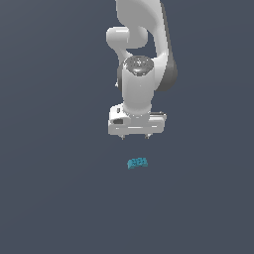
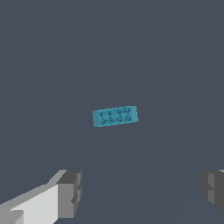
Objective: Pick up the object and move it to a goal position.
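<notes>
Teal block [image 1: 137,162] looks light, stiff, with a studded top; best pinched across its narrow sides. White pincer [image 1: 135,137] hangs above it, spread wide, empty.

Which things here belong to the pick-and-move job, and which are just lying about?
Part of the job:
- blue block, lying on the floor, not yet held
- gripper, open, above the block

Just lying about:
- nothing else visible; only the plain grey floor
</notes>
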Controlling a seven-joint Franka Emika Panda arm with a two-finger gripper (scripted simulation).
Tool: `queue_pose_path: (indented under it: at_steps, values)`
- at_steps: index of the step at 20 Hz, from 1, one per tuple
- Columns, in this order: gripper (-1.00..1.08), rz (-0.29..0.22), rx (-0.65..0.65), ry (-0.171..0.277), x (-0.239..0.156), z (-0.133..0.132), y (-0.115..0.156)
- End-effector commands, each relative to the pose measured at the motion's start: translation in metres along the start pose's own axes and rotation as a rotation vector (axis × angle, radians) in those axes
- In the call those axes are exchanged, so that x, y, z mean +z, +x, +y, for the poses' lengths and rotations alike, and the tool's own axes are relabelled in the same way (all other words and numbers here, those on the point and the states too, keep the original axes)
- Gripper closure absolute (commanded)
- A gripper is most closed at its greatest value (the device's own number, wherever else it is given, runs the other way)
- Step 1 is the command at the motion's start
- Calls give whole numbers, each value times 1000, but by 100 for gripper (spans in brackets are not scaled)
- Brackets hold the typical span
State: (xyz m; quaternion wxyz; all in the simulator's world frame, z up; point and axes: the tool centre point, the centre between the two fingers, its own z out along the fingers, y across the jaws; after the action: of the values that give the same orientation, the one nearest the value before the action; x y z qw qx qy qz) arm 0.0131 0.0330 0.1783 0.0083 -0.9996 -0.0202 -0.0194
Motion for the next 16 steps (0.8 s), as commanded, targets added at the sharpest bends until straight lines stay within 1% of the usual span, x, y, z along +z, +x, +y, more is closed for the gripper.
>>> queue_pose_path:
  at_steps: [1, 4, 10, 16]
  values:
    - [-92, 0, 0, 0, 0, 0, 0]
    - [-92, 2, -6, 2, 0, -4, 1]
    - [-92, 14, -37, 15, 2, -27, 5]
    - [-92, 14, -38, 16, 2, -28, 5]
